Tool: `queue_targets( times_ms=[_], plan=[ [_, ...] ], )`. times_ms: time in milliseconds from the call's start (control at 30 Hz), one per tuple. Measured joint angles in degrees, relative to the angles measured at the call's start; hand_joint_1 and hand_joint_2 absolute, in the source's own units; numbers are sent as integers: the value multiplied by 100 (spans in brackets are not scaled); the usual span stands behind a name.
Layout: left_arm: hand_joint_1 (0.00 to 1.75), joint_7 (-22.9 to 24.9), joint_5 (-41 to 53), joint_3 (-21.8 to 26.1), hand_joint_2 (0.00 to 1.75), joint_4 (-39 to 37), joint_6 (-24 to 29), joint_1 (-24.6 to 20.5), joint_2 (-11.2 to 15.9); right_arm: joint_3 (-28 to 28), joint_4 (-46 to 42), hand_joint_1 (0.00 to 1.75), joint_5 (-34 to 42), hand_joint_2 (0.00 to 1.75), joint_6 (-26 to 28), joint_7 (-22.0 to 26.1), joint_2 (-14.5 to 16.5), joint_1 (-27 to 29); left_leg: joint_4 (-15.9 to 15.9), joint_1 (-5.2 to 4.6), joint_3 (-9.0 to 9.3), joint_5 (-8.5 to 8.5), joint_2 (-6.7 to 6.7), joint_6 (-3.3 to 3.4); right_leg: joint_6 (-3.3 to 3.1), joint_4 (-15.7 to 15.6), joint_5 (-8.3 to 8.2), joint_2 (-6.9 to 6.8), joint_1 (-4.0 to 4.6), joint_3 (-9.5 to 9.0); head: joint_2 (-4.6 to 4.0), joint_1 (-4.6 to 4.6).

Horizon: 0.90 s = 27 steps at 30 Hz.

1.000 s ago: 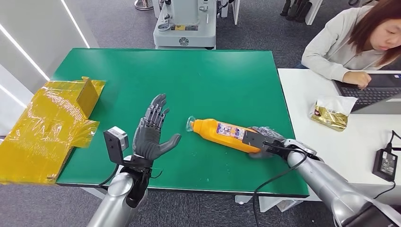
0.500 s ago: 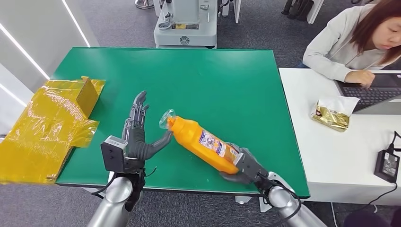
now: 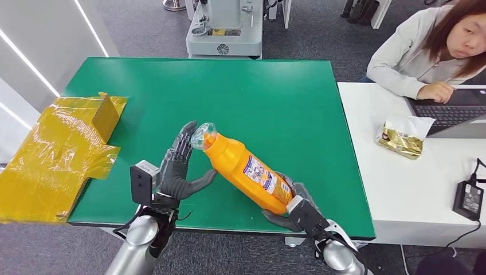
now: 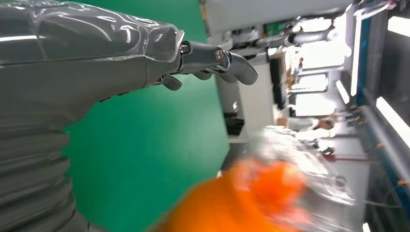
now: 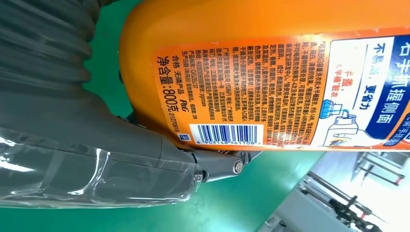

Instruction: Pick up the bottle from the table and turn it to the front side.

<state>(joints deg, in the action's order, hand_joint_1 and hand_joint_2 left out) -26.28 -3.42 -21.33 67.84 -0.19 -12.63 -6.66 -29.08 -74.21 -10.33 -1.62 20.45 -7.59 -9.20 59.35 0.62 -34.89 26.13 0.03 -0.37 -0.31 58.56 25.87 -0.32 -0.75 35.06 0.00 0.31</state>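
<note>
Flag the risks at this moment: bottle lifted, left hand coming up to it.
1. The right hand grips the orange bottle only at its base, and the bottle is tilted, so it may slip or pivot.
2. The left hand sits open by the clear cap; a poor close could knock the bottle away.

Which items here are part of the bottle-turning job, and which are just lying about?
Part of the job:
- orange bottle, tilted, cap end raised
- right hand, gripping its base
- left hand, open beside the cap end
- green table

Lying about:
- yellow taped box
- gold tissue pack
- laptop
- power adapter
</note>
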Motion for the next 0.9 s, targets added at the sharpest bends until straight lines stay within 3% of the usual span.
queue_targets(
  times_ms=[133, 400, 533, 800, 900],
  plan=[
    [0, 67, -86, 2, 175, -202, -336, -68, 66, 158, -42, 175, -89, 175, -2, 74, 87, 6, -1, 1, -1, 0, -1, 0, 0, 1, 0, -1, 1, 1, 0, 1],
    [0, 500, -1067, 22, 175, -713, -1745, -339, 168, 434, 58, 175, -173, 175, -19, 189, 202, -103, 0, 0, -2, 0, -1, 0, 0, 1, 0, -1, 0, 1, 0, 1],
    [0, 669, -1512, 40, 175, -842, -2177, -499, 193, 533, 135, 175, -154, 175, -14, 213, 215, -151, 2, 0, -2, -1, -2, 0, 0, 1, 0, -2, 0, 1, 0, 1],
    [0, 889, -1956, 41, 175, -807, -2353, -709, 226, 654, 133, 175, -110, 175, 13, 227, 215, -131, 2, 0, -2, 0, -2, 0, 0, 1, 0, -1, 0, 4, 0, 1],
    [0, 752, -1715, 29, 175, -714, -1781, -896, 214, 704, 61, 175, 9, 175, 58, 246, 228, -88, 3, 1, -2, -1, -2, -1, 0, 1, -1, -2, 1, 5, 0, 1]
  ],
)
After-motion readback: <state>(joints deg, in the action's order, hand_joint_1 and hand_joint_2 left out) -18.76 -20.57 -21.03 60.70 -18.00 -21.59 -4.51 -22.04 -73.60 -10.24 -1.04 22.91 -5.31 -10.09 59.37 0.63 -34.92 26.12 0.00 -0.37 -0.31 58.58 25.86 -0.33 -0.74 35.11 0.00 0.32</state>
